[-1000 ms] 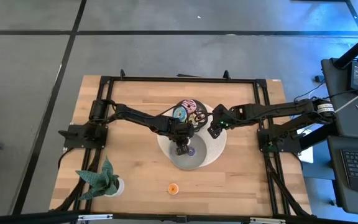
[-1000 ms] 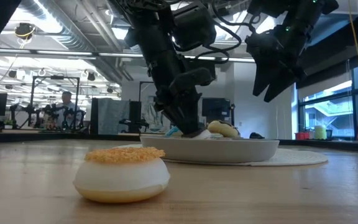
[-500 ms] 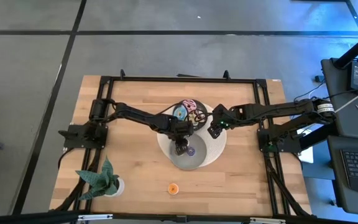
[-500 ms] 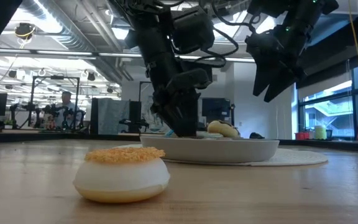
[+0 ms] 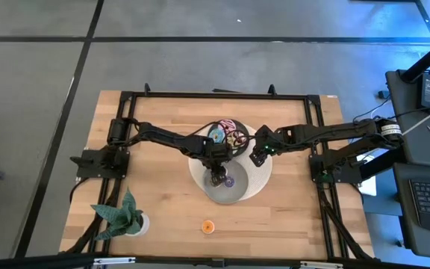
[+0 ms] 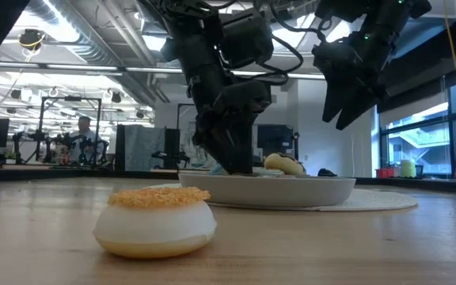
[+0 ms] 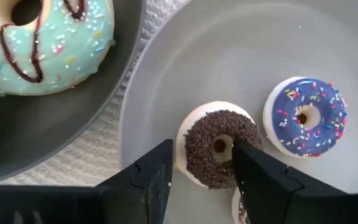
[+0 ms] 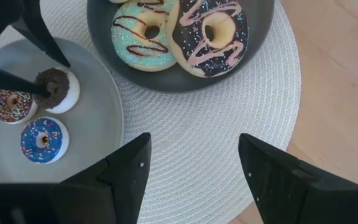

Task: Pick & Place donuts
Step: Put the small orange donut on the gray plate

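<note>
Your left gripper (image 7: 202, 171) straddles the brown mini donut (image 7: 219, 148) in the lighter grey dish (image 7: 229, 56).

From the left wrist view, the chocolate-sprinkled mini sits right between your two spread fingers (image 7: 151, 180), a finger close on each side of it, but you can't tell whether either is actually touching; it reads as a release or a grasp about to close, not a firm hold. The blue mini (image 7: 304, 117) lies just beside it, and a sprinkled mini (image 8: 12, 105) sits close on the other side. The darker dish (image 8: 179, 78) holds the green-iced donut (image 8: 144, 33) and the pink-drizzled chocolate one (image 8: 214, 30). Your right gripper (image 5: 257, 158) hovers open above the woven mat (image 8: 216, 137), farther from the mini. An orange mini (image 5: 208, 226) waits well apart on the table (image 5: 163, 194).
</note>
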Controlling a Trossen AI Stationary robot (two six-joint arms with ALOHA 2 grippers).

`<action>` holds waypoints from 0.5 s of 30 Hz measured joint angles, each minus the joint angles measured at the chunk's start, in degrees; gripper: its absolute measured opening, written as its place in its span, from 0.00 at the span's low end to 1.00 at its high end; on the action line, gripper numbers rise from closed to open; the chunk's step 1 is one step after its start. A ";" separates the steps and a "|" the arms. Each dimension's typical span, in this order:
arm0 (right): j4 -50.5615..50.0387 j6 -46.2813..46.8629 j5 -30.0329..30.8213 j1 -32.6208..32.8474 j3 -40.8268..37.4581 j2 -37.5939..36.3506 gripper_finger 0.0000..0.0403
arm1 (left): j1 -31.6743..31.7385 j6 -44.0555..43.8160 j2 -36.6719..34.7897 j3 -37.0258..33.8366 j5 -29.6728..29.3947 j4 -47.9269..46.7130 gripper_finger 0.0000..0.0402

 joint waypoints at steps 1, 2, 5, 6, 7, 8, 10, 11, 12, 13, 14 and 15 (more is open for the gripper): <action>0.00 -0.04 0.00 -0.01 0.00 0.00 0.61 | 0.02 0.00 0.00 0.00 0.01 0.00 0.40; 0.00 -0.05 0.01 -0.01 0.00 0.00 0.61 | 0.09 0.00 0.00 0.00 0.01 0.01 0.40; 0.00 -0.09 0.02 -0.02 0.00 0.00 0.61 | 0.35 0.00 0.00 0.00 0.10 -0.01 0.40; 0.00 -0.11 0.02 -0.01 0.00 0.00 0.61 | 0.37 0.00 0.00 0.00 0.05 0.01 0.41; 0.00 -0.11 0.02 -0.02 0.00 0.00 0.61 | 0.37 0.00 0.00 0.00 0.06 0.01 0.41; 0.00 -0.11 0.02 -0.02 0.00 0.00 0.61 | 0.37 0.00 -0.13 0.00 0.03 -0.03 0.41; 0.00 -0.12 0.04 -0.02 0.00 0.00 0.61 | 0.36 0.02 -0.60 0.03 0.03 0.07 0.41; 0.01 -0.12 0.06 -0.02 0.00 0.00 0.61 | 0.39 0.02 -1.02 0.04 0.02 -0.11 0.41; -0.01 -0.14 0.07 -0.01 0.00 0.00 0.61 | 0.45 0.02 -1.47 0.04 -0.11 -0.42 0.41; 0.01 -0.14 0.07 -0.02 0.01 0.00 0.61 | 0.46 0.02 -2.00 0.04 -0.10 -0.26 0.41; 0.02 -0.13 0.07 -0.02 0.02 0.00 0.61 | 0.50 0.02 -2.73 0.04 -0.14 -0.51 0.41; -0.04 -0.14 0.07 -0.02 0.02 0.00 0.61 | 0.48 0.02 -3.51 0.04 -0.19 -0.58 0.41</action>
